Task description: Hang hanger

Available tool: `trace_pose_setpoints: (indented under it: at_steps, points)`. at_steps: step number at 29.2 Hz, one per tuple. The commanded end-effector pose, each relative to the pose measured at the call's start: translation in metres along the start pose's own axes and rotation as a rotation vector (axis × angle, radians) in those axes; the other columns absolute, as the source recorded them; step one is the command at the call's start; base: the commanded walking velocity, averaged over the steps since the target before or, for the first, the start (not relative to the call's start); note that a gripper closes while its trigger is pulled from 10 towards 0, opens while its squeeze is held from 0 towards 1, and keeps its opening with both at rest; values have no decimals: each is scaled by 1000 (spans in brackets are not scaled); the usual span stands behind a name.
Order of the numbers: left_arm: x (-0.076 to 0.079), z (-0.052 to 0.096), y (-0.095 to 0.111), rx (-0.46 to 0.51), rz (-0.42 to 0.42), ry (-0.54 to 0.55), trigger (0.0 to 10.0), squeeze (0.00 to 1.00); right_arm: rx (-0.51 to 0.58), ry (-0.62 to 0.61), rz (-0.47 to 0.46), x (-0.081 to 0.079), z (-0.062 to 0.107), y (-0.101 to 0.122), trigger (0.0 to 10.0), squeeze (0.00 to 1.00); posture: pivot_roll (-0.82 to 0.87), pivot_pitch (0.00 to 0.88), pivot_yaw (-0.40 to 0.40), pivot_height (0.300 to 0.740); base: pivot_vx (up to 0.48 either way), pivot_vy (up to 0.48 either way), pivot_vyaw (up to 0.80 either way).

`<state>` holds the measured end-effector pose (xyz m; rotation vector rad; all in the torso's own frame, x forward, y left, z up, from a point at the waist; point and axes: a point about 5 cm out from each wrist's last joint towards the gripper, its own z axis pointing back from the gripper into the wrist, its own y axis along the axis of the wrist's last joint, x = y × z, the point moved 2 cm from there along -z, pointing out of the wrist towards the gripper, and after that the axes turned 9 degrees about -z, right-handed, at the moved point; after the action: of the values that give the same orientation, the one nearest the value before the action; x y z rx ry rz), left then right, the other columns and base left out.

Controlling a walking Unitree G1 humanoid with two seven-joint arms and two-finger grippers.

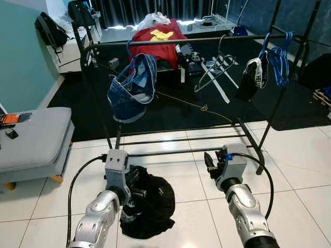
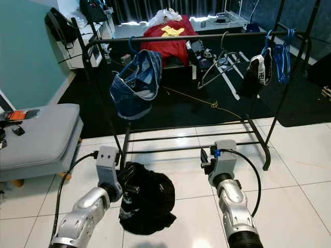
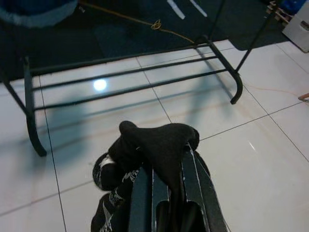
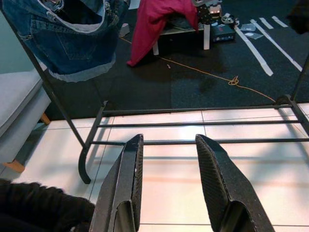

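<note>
1. A black clothes rack (image 1: pixel 176 40) stands on the white tile floor (image 1: pixel 305 170), its far feet against a dark carpet (image 1: pixel 170 111); its top rail runs across the head views.
2. A grey padded bench (image 1: pixel 31 139) sits at the robot's left, beside the teal wall.
3. Denim shorts (image 1: pixel 132 88) hang from the rail's left part on a blue hanger (only its hook shows clearly).
4. A black garment (image 1: pixel 152 204) hangs in the air from the left gripper, just in front of the rack's lower bars.
5. An empty grey hanger (image 1: pixel 214 70) hangs tilted near the rail's middle; several blue hangers (image 1: pixel 281 59) and a dark item hang at the right end.
6. The left gripper (image 3: pixel 166 183) is well above the floor, its fingers pressed together on a fold of the black garment.
7. The right gripper (image 4: pixel 169 179) hovers over bare tile, fingers spread apart, holding nothing.
</note>
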<state>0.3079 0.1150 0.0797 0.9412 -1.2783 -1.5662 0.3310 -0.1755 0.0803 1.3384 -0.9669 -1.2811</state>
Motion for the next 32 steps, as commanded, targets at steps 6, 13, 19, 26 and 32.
trace_pose_setpoints:
  at_steps: [6,13,19,26,32]
  points:
    - [7,-5,27,107,-91,-54,10000,0,37,17,-18,-5,-1,7,10000,0,30,67,39,740,334,0,-133]
    - [9,-8,35,131,-78,-54,10000,0,41,7,-29,-1,-1,8,10000,0,29,67,37,740,359,0,-800]
    - [9,-10,41,148,-71,-48,10000,0,48,23,-19,-5,-1,9,10000,0,26,64,38,740,373,0,0]
    - [6,-12,42,147,-76,-29,10000,0,51,36,-12,-7,-3,11,10000,0,26,62,40,740,378,0,0]
    - [-4,-15,43,140,-75,28,10000,0,26,107,70,-16,-10,14,10000,0,25,60,38,740,381,0,400]
